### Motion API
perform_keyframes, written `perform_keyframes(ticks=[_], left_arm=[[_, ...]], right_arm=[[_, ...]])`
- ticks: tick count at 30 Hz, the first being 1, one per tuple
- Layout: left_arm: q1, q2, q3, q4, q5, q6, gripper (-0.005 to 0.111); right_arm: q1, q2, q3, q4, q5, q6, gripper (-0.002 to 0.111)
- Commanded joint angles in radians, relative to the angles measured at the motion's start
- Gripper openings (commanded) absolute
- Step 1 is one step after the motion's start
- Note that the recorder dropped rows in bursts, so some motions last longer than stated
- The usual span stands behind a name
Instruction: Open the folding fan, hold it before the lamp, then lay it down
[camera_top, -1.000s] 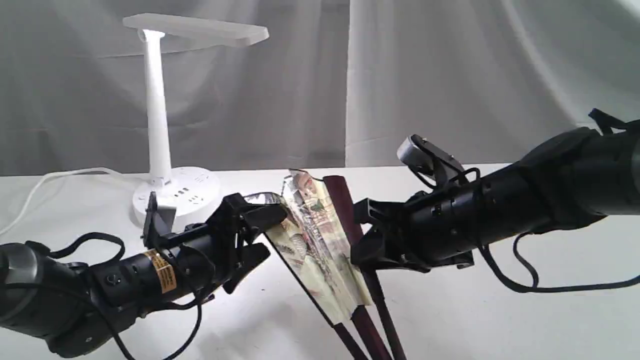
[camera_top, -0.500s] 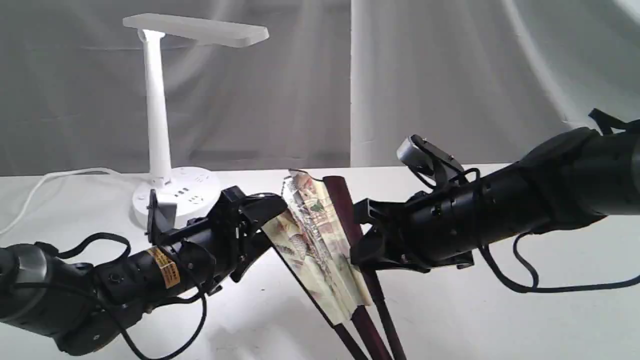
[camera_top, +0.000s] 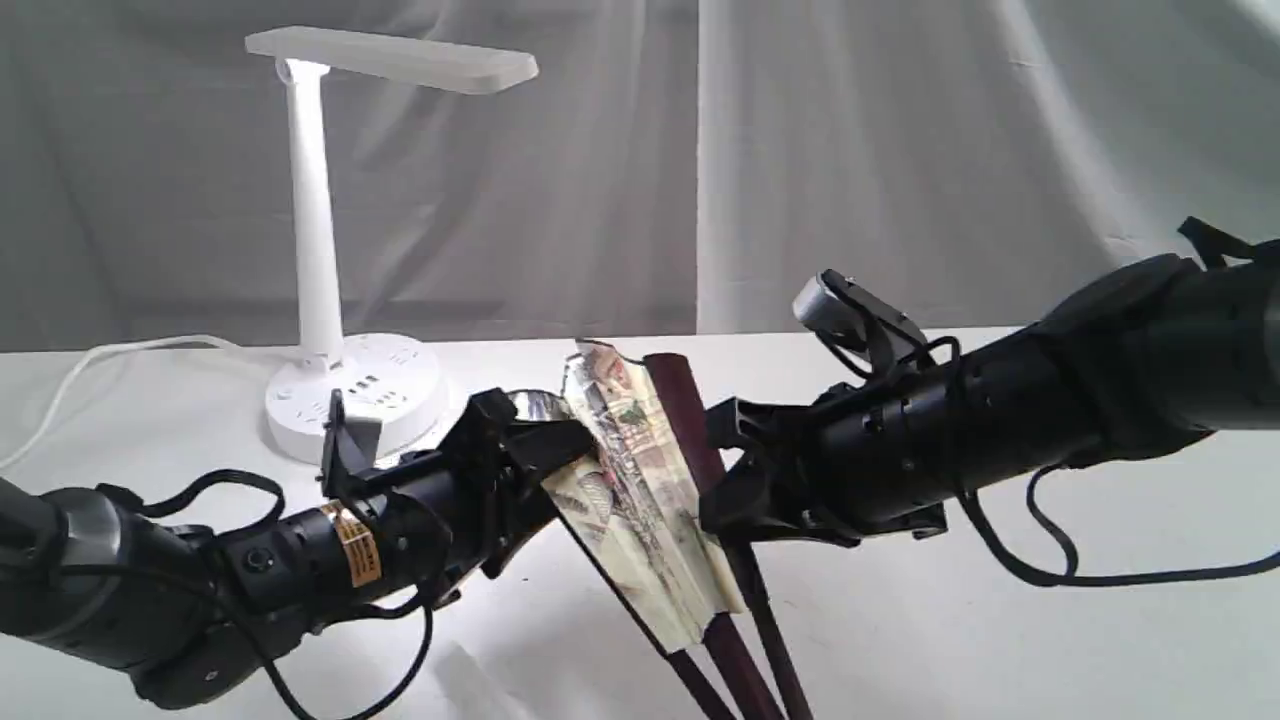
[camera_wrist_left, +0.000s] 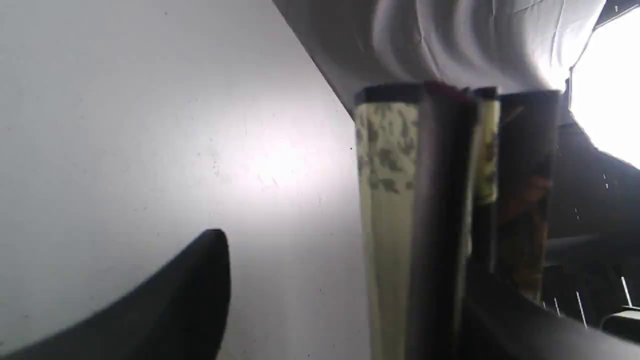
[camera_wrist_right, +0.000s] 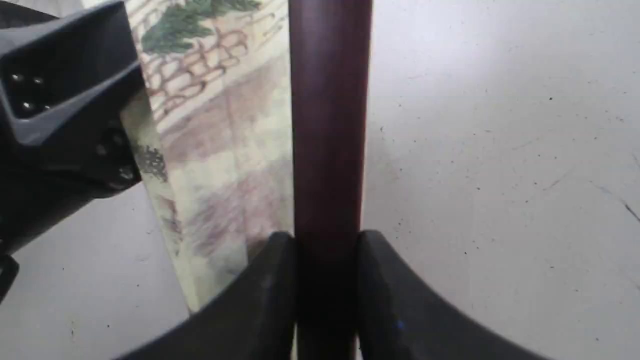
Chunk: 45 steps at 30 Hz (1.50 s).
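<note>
L arm (camera_top: 150, 600) blk, yellow label (camera_top: 358, 545); R arm (camera_top: 1000, 430) blk, looping cables (camera_top: 1060, 570).

The lamp (camera_top: 315, 250) stands rear left on the tabletop (camera_top: 1000, 620); the fan (camera_top: 630, 500) leans at centre front, between left claw (camera_top: 550, 490) and right claw (camera_top: 718, 470).

Partly open folding fan (camera_top: 630, 480), tilted; white lamp (camera_top: 312, 230) upright.

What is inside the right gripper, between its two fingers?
The right gripper holds the dark maroon outer rib of the folding fan, clamped by both fingers. The painted leaf lies beside it, outside the grip. The fingers cover only a short part of the rib.
</note>
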Motion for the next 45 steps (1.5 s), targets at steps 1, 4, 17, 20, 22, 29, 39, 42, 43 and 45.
perform_keyframes(ticks=[1, 4, 17, 20, 22, 29, 39, 42, 43, 45], left_arm=[[-0.01, 0.006, -0.006, 0.003, -0.015, -0.016, 0.045], [-0.01, 0.006, -0.006, 0.003, -0.015, -0.016, 0.034], [-0.01, 0.006, -0.006, 0.003, -0.015, -0.013, 0.003], [-0.01, 0.006, -0.006, 0.003, -0.017, -0.013, 0.0], [-0.01, 0.006, -0.006, 0.003, -0.021, -0.013, 0.0], [-0.01, 0.006, -0.006, 0.027, -0.021, -0.082, 0.0], [0.086, 0.006, -0.006, 0.198, -0.128, -0.226, 0.0], [0.103, 0.006, -0.006, 0.227, -0.158, -0.24, 0.0], [0.106, 0.006, -0.006, 0.23, -0.176, -0.253, 0.0], [0.106, 0.006, -0.006, 0.23, -0.215, -0.255, 0.0]], right_arm=[[0.003, -0.006, -0.006, -0.002, 0.018, -0.004, 0.0], [0.003, -0.006, -0.006, -0.002, 0.018, -0.004, 0.0], [0.003, -0.006, -0.006, -0.002, 0.018, -0.004, 0.0], [0.003, -0.006, -0.006, -0.002, 0.018, -0.004, 0.0], [0.003, -0.006, -0.006, -0.002, 0.018, -0.004, 0.0], [0.001, -0.006, -0.006, 0.02, 0.018, 0.014, 0.0], [-0.04, -0.006, -0.006, 0.083, 0.092, 0.045, 0.037], [-0.071, -0.006, -0.006, 0.117, 0.128, 0.022, 0.047], [-0.079, -0.006, -0.006, 0.119, 0.139, 0.018, 0.048], [-0.098, -0.006, -0.006, 0.119, 0.146, 0.016, 0.049]])
